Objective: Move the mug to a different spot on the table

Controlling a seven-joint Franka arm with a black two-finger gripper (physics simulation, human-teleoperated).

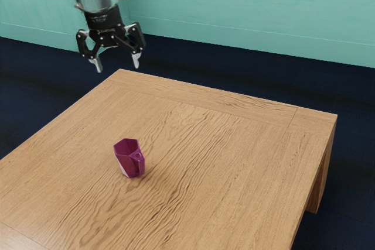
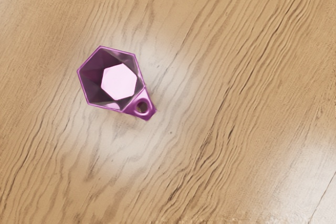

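My gripper (image 1: 117,62) spread wide and empty, high above the table (image 1: 234,144), purple mug (image 1: 129,157) upright well below it

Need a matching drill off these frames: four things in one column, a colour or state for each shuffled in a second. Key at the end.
Things:
1. mug
2. tool
3. table
4. wall

Colour or state:
A. light wood grain, with the mug on it
B. purple, standing upright
C. teal
D. open, up in the air, nothing between the fingers

Pairs: 1-B, 2-D, 3-A, 4-C
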